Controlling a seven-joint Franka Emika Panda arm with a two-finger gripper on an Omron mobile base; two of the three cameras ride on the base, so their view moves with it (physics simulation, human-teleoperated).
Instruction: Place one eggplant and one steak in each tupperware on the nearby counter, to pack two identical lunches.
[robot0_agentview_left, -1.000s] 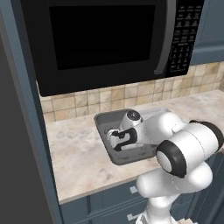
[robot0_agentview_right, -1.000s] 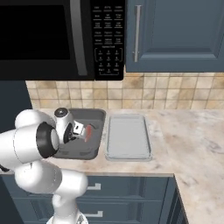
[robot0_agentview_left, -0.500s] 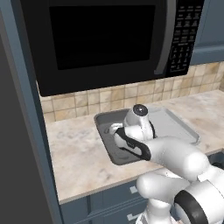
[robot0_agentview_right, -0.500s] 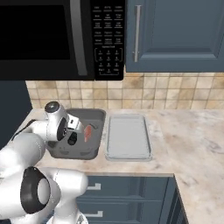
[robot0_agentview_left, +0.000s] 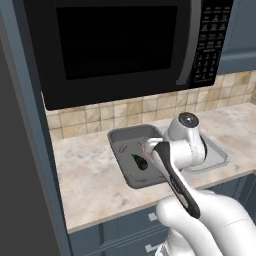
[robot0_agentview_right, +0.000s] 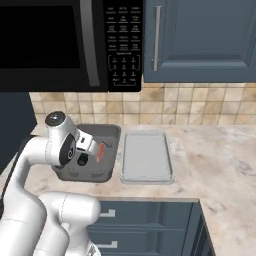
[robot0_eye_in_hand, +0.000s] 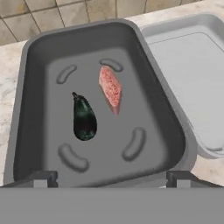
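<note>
Eggplant (robot0_eye_in_hand: 83, 119) and steak (robot0_eye_in_hand: 110, 89) lie apart in the dark tub (robot0_eye_in_hand: 35, 65); both look light, the eggplant smooth and likely slippery. Gripper (robot0_eye_in_hand: 107, 178) hovers open, empty; I'd pinch the next eggplant across its belly.

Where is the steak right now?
In the hand view the steak lies on the floor of the dark grey tub, just beside the eggplant and apart from it, on the side nearer the pale grey tray.

Both base views look down at the counter (robot0_agentview_left: 95, 175); hand view hangs close above.
</note>
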